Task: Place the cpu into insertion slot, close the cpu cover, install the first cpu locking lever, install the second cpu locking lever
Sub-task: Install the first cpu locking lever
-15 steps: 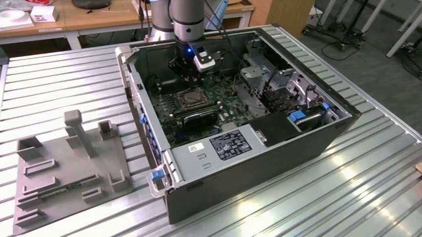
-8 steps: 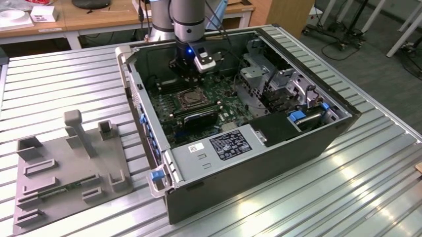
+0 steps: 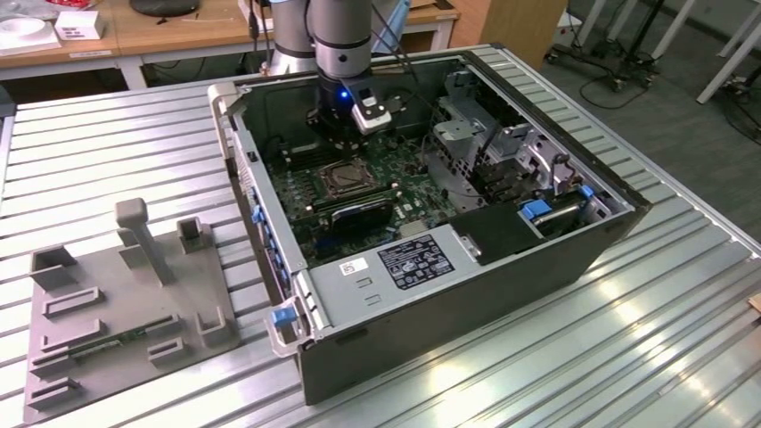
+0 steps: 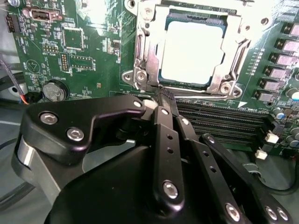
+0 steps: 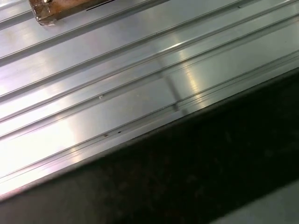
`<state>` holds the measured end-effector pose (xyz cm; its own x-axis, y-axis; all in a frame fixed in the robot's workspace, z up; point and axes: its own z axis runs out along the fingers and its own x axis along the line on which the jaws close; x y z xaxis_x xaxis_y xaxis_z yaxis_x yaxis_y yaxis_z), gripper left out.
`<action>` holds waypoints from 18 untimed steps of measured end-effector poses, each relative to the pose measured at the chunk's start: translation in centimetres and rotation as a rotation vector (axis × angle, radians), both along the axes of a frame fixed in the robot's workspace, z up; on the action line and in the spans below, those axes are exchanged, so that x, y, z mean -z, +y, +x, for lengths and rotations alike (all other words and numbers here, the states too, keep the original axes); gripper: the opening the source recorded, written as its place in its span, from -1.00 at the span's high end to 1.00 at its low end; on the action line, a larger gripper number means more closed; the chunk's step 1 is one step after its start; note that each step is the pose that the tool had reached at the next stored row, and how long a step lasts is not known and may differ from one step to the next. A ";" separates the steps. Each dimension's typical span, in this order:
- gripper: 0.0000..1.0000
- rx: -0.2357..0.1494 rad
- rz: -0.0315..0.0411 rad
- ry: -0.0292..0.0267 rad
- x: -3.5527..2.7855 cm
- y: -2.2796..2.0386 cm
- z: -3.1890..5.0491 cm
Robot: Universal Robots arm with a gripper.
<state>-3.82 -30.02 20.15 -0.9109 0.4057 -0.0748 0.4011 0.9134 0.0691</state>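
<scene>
With the cpu (image 4: 192, 51) seated in the insertion slot (image 4: 196, 14) and the cpu cover (image 4: 145, 56) down, the hand (image 4: 162, 97), fingers together, is at the socket edge, with the levers seemingly left.

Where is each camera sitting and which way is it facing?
Exterior view: high off the arm, looking down into the open computer case; the arm shows.
Second wrist view: behind the gripper, facing the cpu framed by the cpu cover.
First wrist view: faces the ribbed table.
Shared: exterior and second wrist views both show the motherboard.
</scene>
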 end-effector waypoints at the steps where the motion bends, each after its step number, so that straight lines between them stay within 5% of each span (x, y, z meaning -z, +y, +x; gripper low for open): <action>1: 0.79 0.000 -0.0001 0.0000 0.00 0.00 0.00; 18: 0.79 0.000 0.0002 0.0000 -0.32 -0.02 0.00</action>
